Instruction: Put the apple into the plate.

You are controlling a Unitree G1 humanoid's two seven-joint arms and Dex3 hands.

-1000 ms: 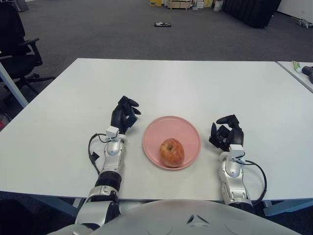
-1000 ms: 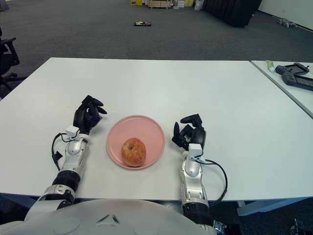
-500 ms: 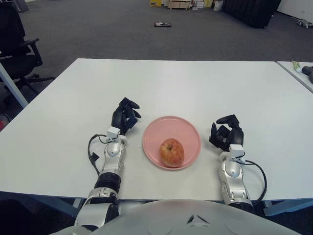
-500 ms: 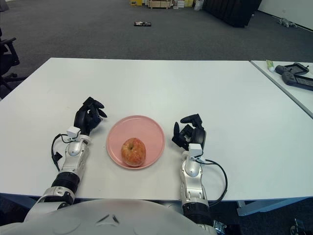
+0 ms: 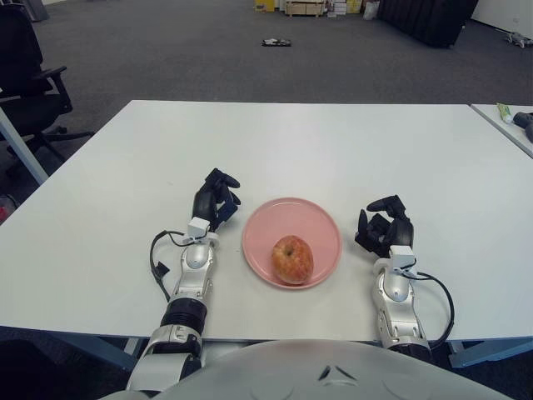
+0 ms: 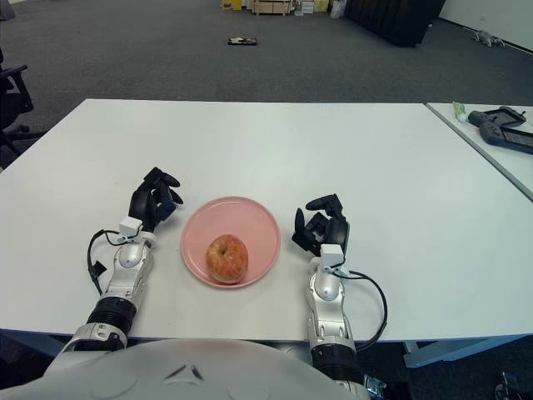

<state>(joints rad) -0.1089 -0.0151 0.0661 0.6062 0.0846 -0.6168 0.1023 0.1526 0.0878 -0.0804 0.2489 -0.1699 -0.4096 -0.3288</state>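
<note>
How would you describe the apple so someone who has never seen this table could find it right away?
Start at the big white table and find the round pink plate near its front edge, between the left hand and the right hand. The apple sits on the plate's near side, the only fruit there, mottled red and yellow.

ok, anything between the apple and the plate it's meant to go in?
Nothing visible. The red-yellow apple already sits in the round pink plate, toward its near edge. The left hand shows just left of the plate, the right hand just right of it; neither holds anything.
</note>
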